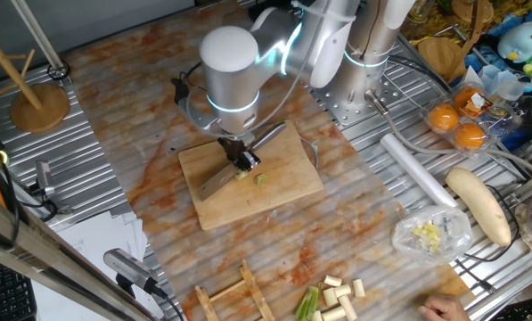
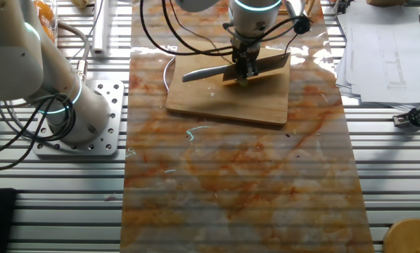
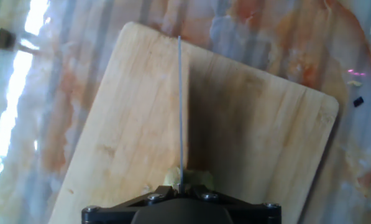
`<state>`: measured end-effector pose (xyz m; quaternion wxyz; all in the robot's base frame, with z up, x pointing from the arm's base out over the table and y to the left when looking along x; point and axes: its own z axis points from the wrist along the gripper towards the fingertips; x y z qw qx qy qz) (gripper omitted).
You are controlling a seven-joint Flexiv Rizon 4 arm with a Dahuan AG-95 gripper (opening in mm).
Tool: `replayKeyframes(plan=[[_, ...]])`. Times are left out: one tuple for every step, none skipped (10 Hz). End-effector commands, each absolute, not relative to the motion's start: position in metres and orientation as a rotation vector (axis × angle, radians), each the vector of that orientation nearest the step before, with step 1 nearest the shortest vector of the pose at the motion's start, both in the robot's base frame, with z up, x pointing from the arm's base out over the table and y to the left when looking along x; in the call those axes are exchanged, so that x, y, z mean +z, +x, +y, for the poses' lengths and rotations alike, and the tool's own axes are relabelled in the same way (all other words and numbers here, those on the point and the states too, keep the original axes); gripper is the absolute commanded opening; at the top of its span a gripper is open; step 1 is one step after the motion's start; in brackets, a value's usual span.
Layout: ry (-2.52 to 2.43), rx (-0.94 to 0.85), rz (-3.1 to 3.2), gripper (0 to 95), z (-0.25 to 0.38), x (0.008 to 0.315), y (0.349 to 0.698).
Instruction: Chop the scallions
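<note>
Our fingers (image 1: 244,161) were clamped on the knife (image 1: 225,175), keeping its blade low over the scallion (image 1: 259,178) mid-board (image 1: 283,192). From the other side, the knife (image 2: 217,70) crossed the board's (image 2: 227,105) far half. Hand view: blade (image 3: 180,112) edge-on, splitting the scallion (image 3: 188,179).

Tabletop (image 1: 105,160) was ribbed metal, middle covered by marbled orange-white sheet (image 1: 337,223). Wooden board (image 1: 274,192) lay on sheet, centre. Scallions (image 1: 335,294), cut stalk pieces, lay on sheet at near edge, wooden sticks (image 1: 248,290) just beside. Clear bag (image 1: 430,234) with yellow-green bits rested near sheet's edge. Large pale vegetable (image 1: 479,203) and white roll (image 1: 417,169) lay on bare metal. Papers (image 1: 78,245) lay opposite side.
</note>
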<state>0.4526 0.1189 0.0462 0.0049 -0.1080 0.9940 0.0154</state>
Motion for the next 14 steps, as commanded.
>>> replayKeyframes(plan=[[-0.323,0.02,3.138,0.0,0.125,0.036,0.468],[-0.32,0.024,3.134,0.0,0.125,0.037,0.469],[-0.319,0.025,3.136,0.0,0.125,0.037,0.471],[-0.317,0.027,3.14,0.0,0.126,0.039,0.473],[-0.314,0.036,3.148,0.0,0.127,0.041,0.474],[-0.315,0.035,3.162,0.0,0.127,0.045,0.473],[-0.327,0.036,3.173,0.0,0.126,0.052,0.468],[-0.346,0.039,3.168,0.0,0.123,0.055,0.461],[-0.369,0.039,3.16,0.0,0.117,0.057,0.453],[-0.395,0.038,3.157,0.0,0.112,0.059,0.445],[-0.41,0.038,3.155,0.0,0.108,0.061,0.44],[-0.432,0.04,3.153,0.0,0.103,0.063,0.436],[-0.452,0.042,3.151,0.0,0.098,0.065,0.43],[-0.465,0.046,3.148,0.0,0.095,0.065,0.426]])
